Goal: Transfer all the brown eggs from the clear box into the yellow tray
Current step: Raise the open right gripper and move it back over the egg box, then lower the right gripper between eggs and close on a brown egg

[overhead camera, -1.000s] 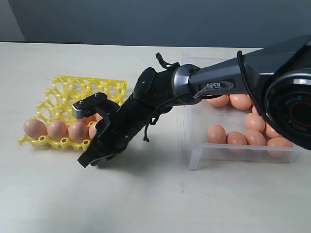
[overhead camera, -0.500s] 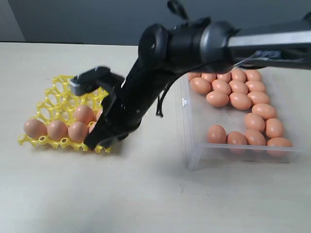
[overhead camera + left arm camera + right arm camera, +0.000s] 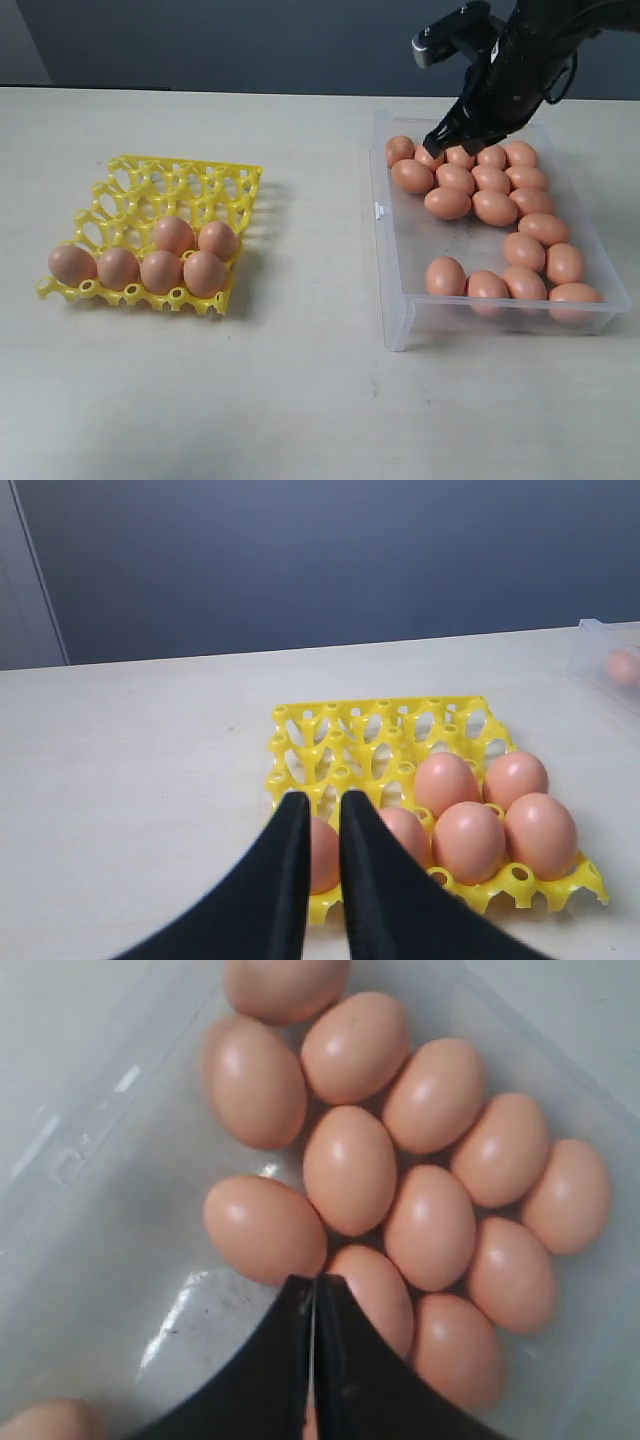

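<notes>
My right hand: together, empty, above brown eggs in clear box, one half hidden | my left hand: slightly apart, covers one yellow tray egg.

Six brown eggs are sitting in the front cups of the yellow tray on the left, while many more are lying in the clear box on the right. The right gripper is hanging over the box's far end, its jaws seemingly pressed together.
</notes>
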Motion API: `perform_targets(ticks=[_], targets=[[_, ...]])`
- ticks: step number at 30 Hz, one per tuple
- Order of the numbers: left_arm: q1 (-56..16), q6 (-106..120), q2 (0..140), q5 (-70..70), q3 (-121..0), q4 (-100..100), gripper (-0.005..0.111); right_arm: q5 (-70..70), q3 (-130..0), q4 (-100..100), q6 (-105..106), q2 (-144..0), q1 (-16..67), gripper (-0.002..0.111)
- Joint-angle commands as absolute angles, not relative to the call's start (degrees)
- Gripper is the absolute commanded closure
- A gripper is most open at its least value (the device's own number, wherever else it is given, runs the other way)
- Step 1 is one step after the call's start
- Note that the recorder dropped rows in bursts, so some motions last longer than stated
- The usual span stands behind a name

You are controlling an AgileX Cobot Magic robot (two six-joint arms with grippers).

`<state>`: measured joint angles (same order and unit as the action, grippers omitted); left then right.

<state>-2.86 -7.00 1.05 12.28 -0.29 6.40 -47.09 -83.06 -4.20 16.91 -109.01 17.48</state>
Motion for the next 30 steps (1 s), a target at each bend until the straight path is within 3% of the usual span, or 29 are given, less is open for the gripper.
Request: perform_targets(ticks=[1, 5, 7, 9, 14, 23, 24, 27, 30], targets=[[-2.96, -7.05, 1.4, 12.04, 0.0, 6.51, 0.095, -42.78, -83.04, 0.36, 26.16, -112.3, 16.86, 0.095], [-2.96, -7.05, 1.4, 12.04, 0.0, 6.51, 0.095, -40.33, -83.04, 0.0, 28.24, -114.71, 17.13, 0.063], [-2.96, -7.05, 1.4, 12.04, 0.0, 6.51, 0.095, -40.07, -83.04, -1.58, 28.64, -115.8, 17.13, 0.053], [-2.96, -7.05, 1.4, 12.04, 0.0, 6.51, 0.095, -40.45, -83.04, -3.31, 28.64, -116.82, 17.13, 0.055], [-2.96, -7.05, 1.4, 12.04, 0.0, 6.51, 0.095, -41.16, -83.04, -3.98, 28.42, -119.3, 17.13, 0.071], [-2.96, -7.05, 1.4, 12.04, 0.0, 6.51, 0.095, -41.19, -83.04, -4.33, 28.42, -121.97, 17.13, 0.072], [-2.96, -7.05, 1.4, 12.04, 0.0, 6.51, 0.095, -41.72, -83.04, -4.19, 28.42, -122.12, 17.13, 0.071], [-2.96, -7.05, 1.4, 12.04, 0.0, 6.51, 0.095, -42.7, -83.04, -3.75, 26.97, -122.93, 17.13, 0.053], [-2.96, -7.05, 1.4, 12.04, 0.0, 6.51, 0.095, -43.1, -83.04, -3.75, 26.88, -123.21, 17.13, 0.053]])
